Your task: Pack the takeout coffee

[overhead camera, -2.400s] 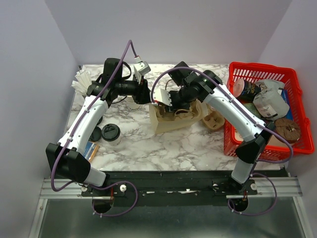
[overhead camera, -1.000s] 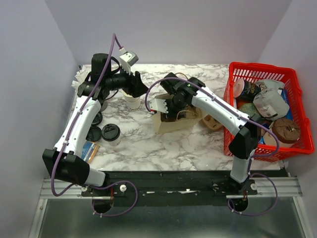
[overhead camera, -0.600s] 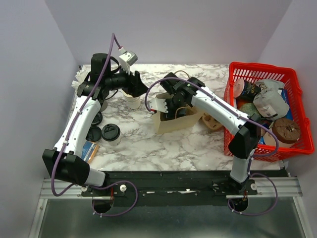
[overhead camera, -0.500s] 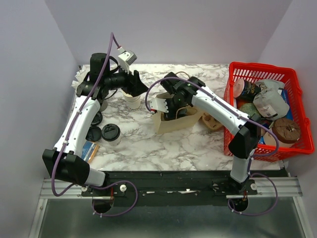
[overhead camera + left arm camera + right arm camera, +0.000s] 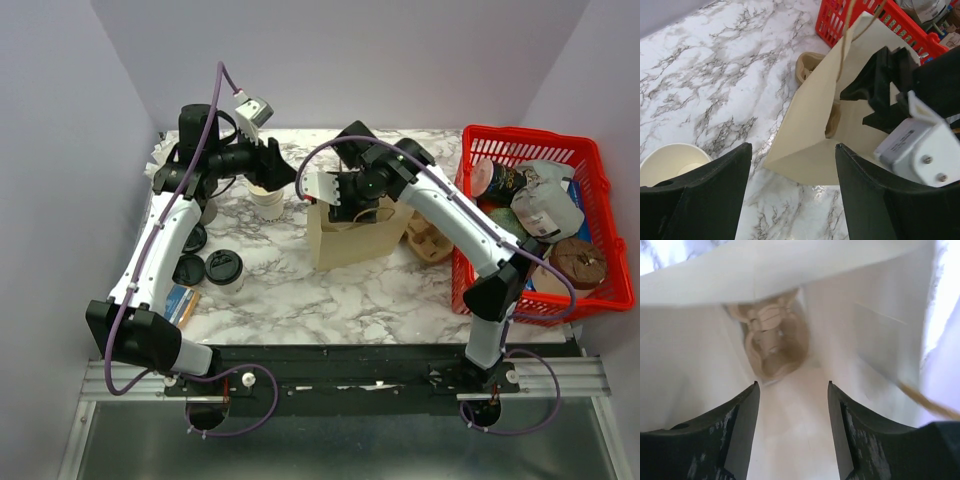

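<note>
Paper bag [image 5: 350, 235] now upright; my right claw [image 5: 792, 385] in its mouth, just spread, empty; my left claw [image 5: 792, 150] wide; takeout coffee [image 5: 223, 267] unpacked.

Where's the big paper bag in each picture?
Top external: the paper bag stands mid-table, left of the red basket.
Left wrist: paper bag right of centre, mouth open.
Right wrist: paper bag fills the picture, seen from inside.
Shared landmark: the right claw at the bag's mouth.
</note>
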Motion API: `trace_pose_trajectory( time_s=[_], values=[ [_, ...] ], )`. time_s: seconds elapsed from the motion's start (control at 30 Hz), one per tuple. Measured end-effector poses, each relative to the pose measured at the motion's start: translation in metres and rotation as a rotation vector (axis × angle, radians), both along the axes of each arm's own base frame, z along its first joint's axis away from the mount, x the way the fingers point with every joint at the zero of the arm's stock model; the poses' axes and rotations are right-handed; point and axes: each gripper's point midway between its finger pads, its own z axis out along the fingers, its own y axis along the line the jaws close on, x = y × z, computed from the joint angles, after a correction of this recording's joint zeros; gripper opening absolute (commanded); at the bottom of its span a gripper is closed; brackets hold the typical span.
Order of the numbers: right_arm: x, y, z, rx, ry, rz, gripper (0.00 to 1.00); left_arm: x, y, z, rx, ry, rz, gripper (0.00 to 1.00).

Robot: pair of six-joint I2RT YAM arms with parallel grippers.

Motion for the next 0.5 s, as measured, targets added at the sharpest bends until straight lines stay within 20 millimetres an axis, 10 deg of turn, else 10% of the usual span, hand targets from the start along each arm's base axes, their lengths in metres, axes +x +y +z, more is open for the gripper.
trace_pose_trajectory(
  time_s=[0.5],
  values=[
    [-0.015,-0.019,0.151,0.505,-0.285,-0.173,0.68,-0.013,-0.037,0.028,-0.030,-0.102,-0.246,0.78]
  ],
)
